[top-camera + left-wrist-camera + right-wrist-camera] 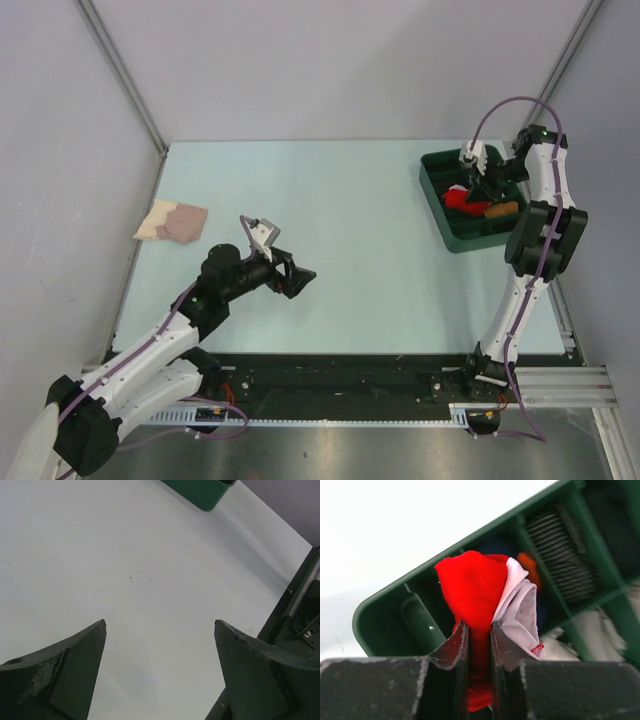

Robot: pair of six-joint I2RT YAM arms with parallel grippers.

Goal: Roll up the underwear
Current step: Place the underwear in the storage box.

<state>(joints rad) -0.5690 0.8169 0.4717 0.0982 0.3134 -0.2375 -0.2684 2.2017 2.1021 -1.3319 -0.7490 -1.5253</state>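
Underwear (475, 592) pinched in right gripper (479, 632) over green bin (375, 620).
Long axis out along jaws; white trim plain only from wrist; left gripper (160, 625) spread wide.

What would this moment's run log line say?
stage: placing | right gripper: shut on red fabric underwear at green plastic bin | left gripper: open, empty, above table

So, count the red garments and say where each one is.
1: the red underwear, pinched in the right gripper over the green bin at far right. More could be hidden in the bin's compartments.
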